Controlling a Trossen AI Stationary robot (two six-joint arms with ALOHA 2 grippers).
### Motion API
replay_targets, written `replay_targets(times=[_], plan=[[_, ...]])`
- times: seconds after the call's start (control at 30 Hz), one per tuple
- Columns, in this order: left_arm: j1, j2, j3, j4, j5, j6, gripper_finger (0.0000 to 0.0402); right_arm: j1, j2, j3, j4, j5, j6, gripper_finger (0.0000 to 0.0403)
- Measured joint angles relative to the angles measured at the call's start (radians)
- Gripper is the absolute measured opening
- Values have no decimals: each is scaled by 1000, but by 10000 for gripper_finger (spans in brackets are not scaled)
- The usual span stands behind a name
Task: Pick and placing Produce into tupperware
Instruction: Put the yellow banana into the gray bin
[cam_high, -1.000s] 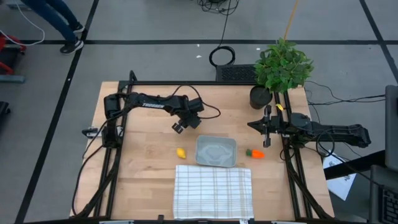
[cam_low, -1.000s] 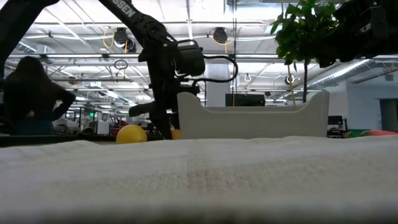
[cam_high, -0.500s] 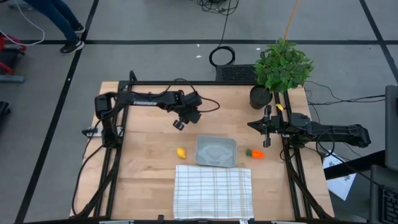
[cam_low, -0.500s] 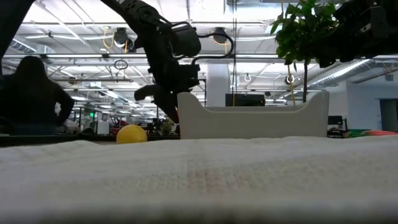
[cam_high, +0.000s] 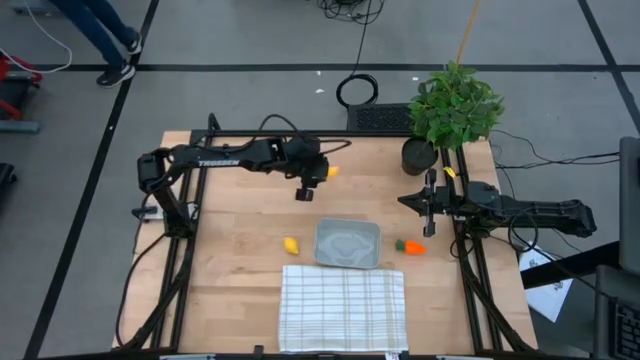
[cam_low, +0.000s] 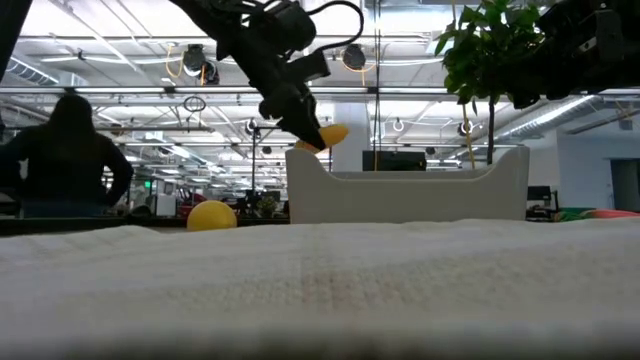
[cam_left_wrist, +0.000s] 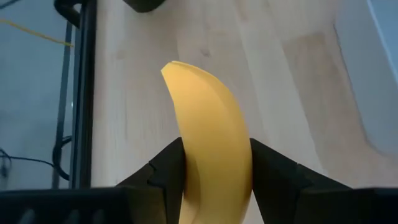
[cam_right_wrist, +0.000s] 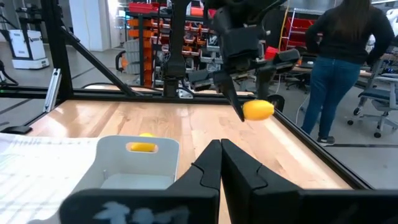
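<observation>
My left gripper (cam_high: 318, 173) is shut on the curved yellow banana (cam_high: 332, 171), raised over the far middle of the table, beyond the tupperware (cam_high: 348, 243). The round yellow lemon (cam_high: 291, 244) rests on the wood left of the grey tub. The orange carrot with its green top (cam_high: 410, 246) lies on the wood right of the tub. My right gripper (cam_high: 430, 212) is shut and hangs above the table near the carrot. The right wrist view shows the banana (cam_right_wrist: 258, 110) in the air, with the lemon (cam_right_wrist: 143, 147) behind the tub wall (cam_right_wrist: 137, 163). My left gripper pinches the banana across its body (cam_left_wrist: 211, 155) between the two fingers (cam_left_wrist: 166, 171). One end of the banana (cam_left_wrist: 177, 71) sticks out past the fingertips. In the low view the fingers slant downward and the banana (cam_low: 326, 136) is lifted clear, above the tub's rim.
A white grid-patterned cloth (cam_high: 343, 307) covers the near middle of the table. A leafy potted plant (cam_high: 452, 105) stands at the far right corner. Black frame rails (cam_high: 185, 250) run along both sides. Bare wood lies left of the lemon. A person (cam_low: 70, 155) is in the room behind.
My left gripper has risen from table height next to the tub to well above its rim. It has also shifted toward the table's right and far edges and turned. The banana has come up with it and is now lifted clear. My right arm has kept still.
</observation>
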Motion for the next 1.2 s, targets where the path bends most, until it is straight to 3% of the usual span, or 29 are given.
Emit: replay_targets(times=[0.23, 0.53, 0.9, 1.2], plan=[[0, -9, 0, -3, 60, -51, 154, 0, 0, 0, 0, 0, -1, 0], [-1, -24, 0, -24, 232, -21, 154, 0, 0, 0, 0, 0, 0, 0], [-20, -96, 0, -32, 333, -60, 154, 0, 0, 0, 1, 0, 0, 0], [-115, -101, 0, 17, 369, -126, 140, 0, 0, 0, 9, 0, 0, 0]])
